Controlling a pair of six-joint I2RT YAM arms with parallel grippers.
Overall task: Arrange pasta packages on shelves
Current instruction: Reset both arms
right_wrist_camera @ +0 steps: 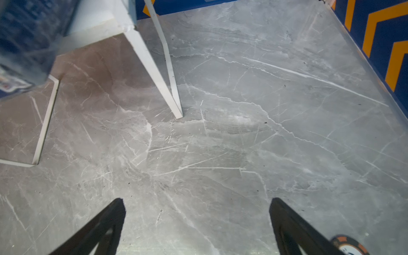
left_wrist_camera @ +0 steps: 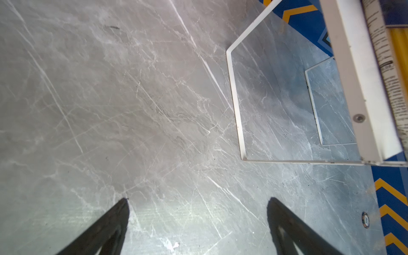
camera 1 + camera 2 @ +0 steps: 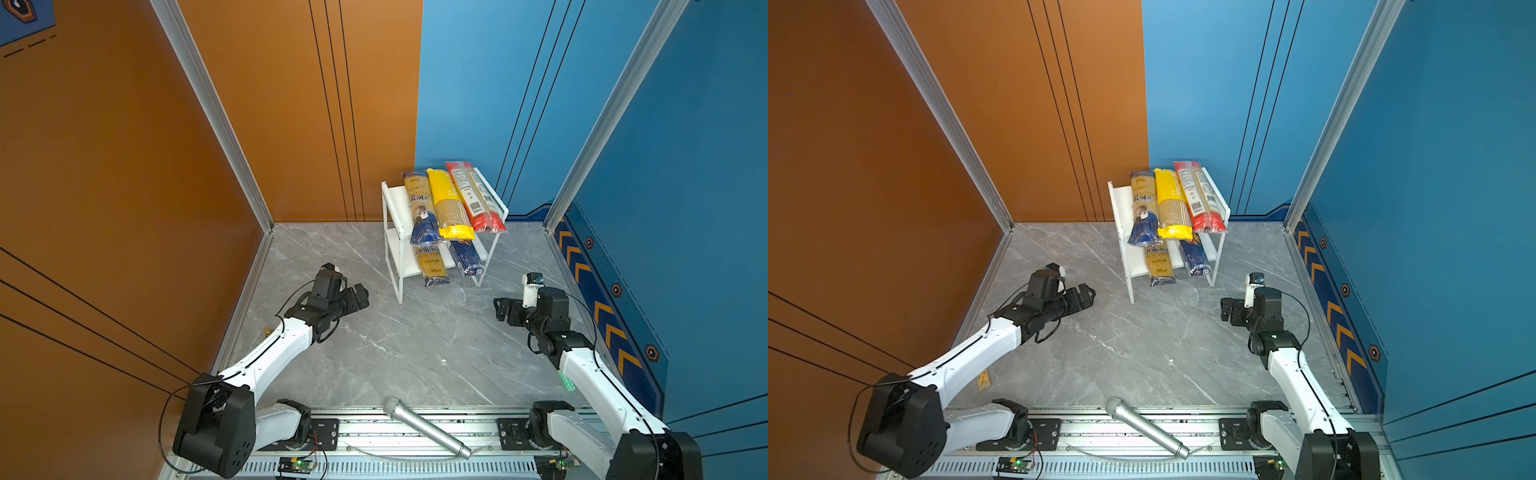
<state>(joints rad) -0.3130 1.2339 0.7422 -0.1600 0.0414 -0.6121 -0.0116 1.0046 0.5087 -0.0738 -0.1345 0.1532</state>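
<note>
The white two-tier rack (image 3: 397,201) stands on the grey marble surface (image 3: 415,353), and all five pasta packages lie on it. Each runs front to back, with its near end overhanging the rack's front edge.

On the rack's top board three bags lie pressed side by side. A blue-and-yellow ankara bag (image 3: 422,208) is on the left, the yellow bag (image 3: 446,203) is in the middle, and the red bag (image 3: 473,195) is on the right. A bare strip of board shows on the rack's left side.

On the rack's lower board lie the second ankara bag (image 3: 432,266) and, just to its right, a dark blue bag (image 3: 465,257). This one is probably the Barilla, though its label is too small to read.

The left arm (image 3: 286,345) reaches toward the rack's front left corner. The left jaws stand wide apart and hold nothing. In the left wrist view their dark fingertips (image 2: 120,212) hang over bare surface near the rack's leg frame.

The right arm (image 3: 582,365) is off the rack's front right corner. The right jaws are likewise spread wide and empty, fingertips (image 1: 117,212) above bare surface.

A silver microphone (image 3: 424,428) lies well in front of the rack, on the rail between the arm bases.
</note>
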